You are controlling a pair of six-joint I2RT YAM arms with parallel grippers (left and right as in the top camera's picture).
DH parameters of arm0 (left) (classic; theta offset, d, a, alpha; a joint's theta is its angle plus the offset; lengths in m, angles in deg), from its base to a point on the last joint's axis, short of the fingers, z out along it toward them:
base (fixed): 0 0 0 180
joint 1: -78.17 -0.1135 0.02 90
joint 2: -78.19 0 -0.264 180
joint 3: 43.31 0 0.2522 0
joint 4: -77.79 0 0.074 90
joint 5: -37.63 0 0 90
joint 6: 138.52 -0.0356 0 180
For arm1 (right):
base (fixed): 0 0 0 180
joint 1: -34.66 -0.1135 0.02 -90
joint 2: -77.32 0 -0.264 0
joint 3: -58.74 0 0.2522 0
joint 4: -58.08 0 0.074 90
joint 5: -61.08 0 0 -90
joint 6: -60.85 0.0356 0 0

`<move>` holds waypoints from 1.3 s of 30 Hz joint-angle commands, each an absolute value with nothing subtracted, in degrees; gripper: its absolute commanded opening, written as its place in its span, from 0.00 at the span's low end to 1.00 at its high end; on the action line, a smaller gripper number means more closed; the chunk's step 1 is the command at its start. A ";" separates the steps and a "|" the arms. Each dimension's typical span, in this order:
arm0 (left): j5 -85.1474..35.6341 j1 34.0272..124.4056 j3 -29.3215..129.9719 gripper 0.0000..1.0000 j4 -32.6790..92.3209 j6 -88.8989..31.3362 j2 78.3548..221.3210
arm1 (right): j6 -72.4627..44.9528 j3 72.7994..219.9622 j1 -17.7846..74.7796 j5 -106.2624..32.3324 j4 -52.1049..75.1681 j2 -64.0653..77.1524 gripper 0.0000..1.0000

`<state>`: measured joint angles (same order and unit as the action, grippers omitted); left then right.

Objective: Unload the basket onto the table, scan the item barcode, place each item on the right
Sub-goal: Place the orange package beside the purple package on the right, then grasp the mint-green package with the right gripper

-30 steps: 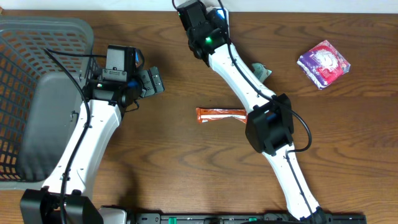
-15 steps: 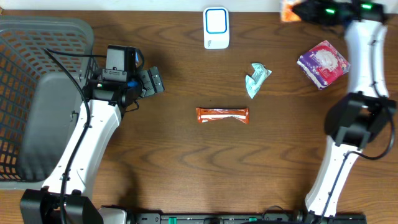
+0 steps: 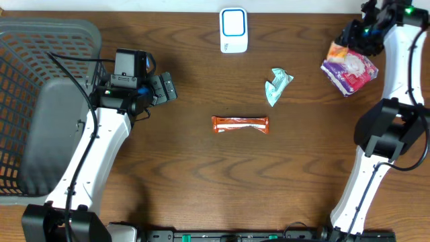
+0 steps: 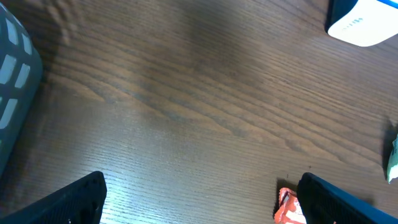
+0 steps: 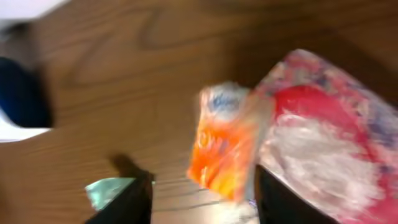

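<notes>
Right gripper (image 5: 202,190): jaws parted, nothing clamped. The orange packet (image 5: 224,143) shows just beyond the fingertips, against the pink packet (image 5: 323,143). Scanner (image 3: 234,30) well apart. Snack bar (image 3: 240,124) and teal wrapper (image 3: 277,85) mid-table. Left gripper (image 3: 164,87) wide open, empty.

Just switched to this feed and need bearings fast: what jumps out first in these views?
The right gripper is at the table's far right, jaws apart over a blurred orange packet next to the pink-and-purple pouch. Mid-table, an orange bar and a crumpled teal wrapper lie below the white scanner. The grey basket fills the left side, beside the open left gripper.
</notes>
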<state>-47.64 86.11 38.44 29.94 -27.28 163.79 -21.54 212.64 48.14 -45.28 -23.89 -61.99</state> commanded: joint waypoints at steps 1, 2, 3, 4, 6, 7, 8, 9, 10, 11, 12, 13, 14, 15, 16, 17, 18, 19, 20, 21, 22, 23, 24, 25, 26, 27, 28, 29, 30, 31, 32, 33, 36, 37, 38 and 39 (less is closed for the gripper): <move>-48.36 86.05 40.05 0.98 29.94 -26.56 162.72 | -17.67 212.49 45.19 -39.42 -23.36 -62.47 0.56; -48.36 86.05 40.05 0.98 29.94 -26.56 162.72 | -16.86 212.53 44.42 -40.10 -23.43 -62.43 0.62; -48.38 86.05 40.05 0.98 29.94 -26.56 162.72 | -16.75 212.53 43.81 -41.22 -23.60 -62.43 0.65; -48.36 86.05 40.07 0.98 29.94 -26.56 162.72 | -16.75 212.55 42.89 -43.05 -23.65 -62.40 0.69; -48.36 86.05 40.07 0.98 29.94 -26.56 162.72 | -16.81 212.55 40.55 -47.23 -23.65 -62.40 0.93; -48.36 86.05 40.05 0.98 29.94 -26.56 162.72 | -17.32 212.55 39.50 -48.47 -23.67 -62.40 0.95; -48.38 86.05 40.07 0.98 29.94 -26.56 162.72 | -18.13 212.55 37.99 -49.43 -23.71 -62.34 0.97; -48.36 86.05 40.07 0.98 29.94 -26.56 162.72 | -18.63 212.55 37.03 -49.46 -23.73 -62.14 0.97; -48.36 86.05 40.05 0.98 29.94 -26.56 162.72 | -19.59 212.57 35.66 -49.39 -23.60 -61.79 0.99; -48.36 86.05 40.05 0.98 29.94 -26.56 162.72 | -20.03 212.75 34.65 -49.30 -23.43 -61.44 0.99; -48.36 86.05 40.05 0.98 29.94 -26.56 162.72 | -20.01 212.95 33.75 -48.71 -23.23 -60.87 0.99; -48.36 86.05 40.05 0.98 29.94 -26.56 162.72 | -19.98 213.14 32.84 -48.06 -22.86 -59.98 0.99; -48.36 86.05 40.07 0.98 29.94 -26.56 162.72 | -19.96 213.14 32.07 -47.27 -22.38 -59.10 0.99; -48.36 86.05 40.05 0.98 29.94 -26.56 162.72 | -19.96 213.14 31.46 -46.33 -21.99 -58.23 0.99; -48.36 86.05 40.07 0.98 29.94 -26.56 162.72 | -19.94 213.14 30.78 -45.08 -21.46 -57.22 0.99; -48.36 86.05 40.05 0.98 29.94 -26.56 162.72 | -19.94 213.14 30.17 -43.90 -20.98 -56.35 0.99; -48.36 86.05 40.05 0.98 29.94 -26.56 162.72 | -19.96 213.14 29.54 -42.96 -20.59 -55.48 0.99; -48.36 86.05 40.05 0.98 29.94 -26.56 162.72 | -19.98 213.14 29.21 -42.68 -20.41 -55.08 0.99; -48.36 86.05 40.05 0.98 29.94 -26.56 162.72 | -20.01 213.14 28.71 -42.48 -20.37 -54.71 0.99; -48.36 86.05 40.07 0.98 29.94 -26.56 162.72 | -20.01 213.14 28.49 -42.51 -20.41 -54.67 0.99; -48.36 86.05 40.05 0.98 29.94 -26.56 162.72 | -20.01 213.14 28.16 -42.51 -20.85 -54.69 0.99; -48.36 86.05 40.05 0.98 29.94 -26.56 162.72 | -20.01 213.14 28.01 -42.51 -21.24 -54.69 0.99; -48.36 86.05 40.05 0.98 29.94 -26.56 162.72 | -20.01 213.14 27.96 -42.51 -21.79 -54.69 0.99; -48.36 86.05 40.05 0.98 29.94 -26.56 162.72 | -20.01 213.14 27.94 -42.51 -22.36 -54.69 0.99; -48.36 86.05 40.07 0.98 29.94 -26.56 162.72 | -20.01 213.12 27.96 -42.51 -22.82 -54.69 0.99; -48.36 86.05 40.05 0.98 29.94 -26.56 162.72 | -20.01 213.14 27.96 -42.51 -22.97 -54.69 0.99; -48.38 86.05 40.07 0.98 29.94 -26.56 162.72 | -20.01 213.12 27.96 -42.51 -23.01 -54.69 0.99; -48.36 86.05 40.07 0.98 29.94 -26.56 162.72 | -20.01 213.12 27.90 -42.51 -23.01 -54.69 0.99; -48.38 86.05 40.05 0.98 29.94 -26.56 162.72 | -20.01 213.12 27.85 -42.51 -22.97 -54.69 0.99; -48.36 86.05 40.07 0.98 29.94 -26.56 162.72 | -19.98 213.12 27.79 -42.51 -22.93 -54.69 0.99; -48.36 86.05 40.07 0.98 29.94 -26.56 162.72 | -19.98 213.12 27.72 -42.53 -22.86 -54.69 0.99; -48.36 86.05 40.05 0.98 29.94 -26.56 162.72 | -19.98 213.12 27.63 -42.53 -22.86 -54.69 0.99; -48.36 86.05 40.05 0.98 29.94 -26.56 162.72 | -19.98 213.12 26.72 -42.55 -23.01 -54.69 0.99; -48.36 86.05 40.05 0.98 29.94 -26.56 162.72 | -19.96 213.12 26.32 -42.57 -23.01 -54.69 0.99; -48.36 86.05 40.05 0.98 29.94 -26.56 162.72 | -19.98 213.12 25.78 -42.57 -23.06 -54.69 0.99; -48.38 86.05 40.07 0.98 29.94 -26.56 162.72 | -20.01 213.12 25.21 -42.53 -23.19 -54.69 0.99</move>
<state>-47.84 86.13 38.44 29.94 -27.28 163.79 -19.33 212.64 27.09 -42.72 -22.97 -55.58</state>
